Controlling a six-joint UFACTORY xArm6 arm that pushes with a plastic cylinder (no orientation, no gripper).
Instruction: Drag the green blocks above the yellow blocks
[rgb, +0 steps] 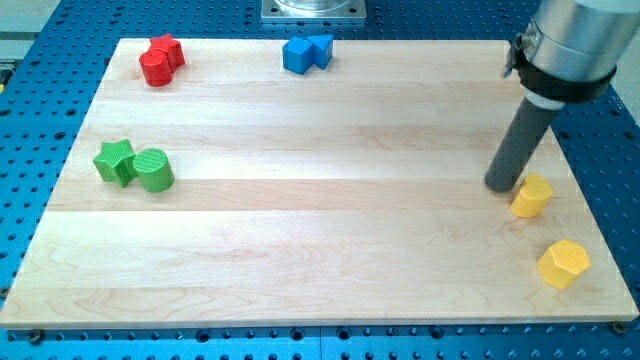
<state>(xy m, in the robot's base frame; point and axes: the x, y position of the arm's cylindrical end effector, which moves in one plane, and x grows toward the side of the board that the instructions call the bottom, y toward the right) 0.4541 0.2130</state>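
my tip (500, 186) is a bare rod end with no fingers to open or close; it grips nothing and sits on the board at the view's right, just to the left of the upper yellow heart-shaped block (531, 195), very close or touching, i cannot tell which. the wooden board (320, 230) lies on a blue perforated table (40, 100). the 2 green blocks, a green star block (115, 161) and a green cylinder block (154, 170), touch each other at the view's left, well apart from my tip. a lower yellow hexagonal block (564, 264) sits near the bottom right. 2 red blocks (161, 60) touch at the top left; 2 blue blocks (306, 52) touch at the top centre.
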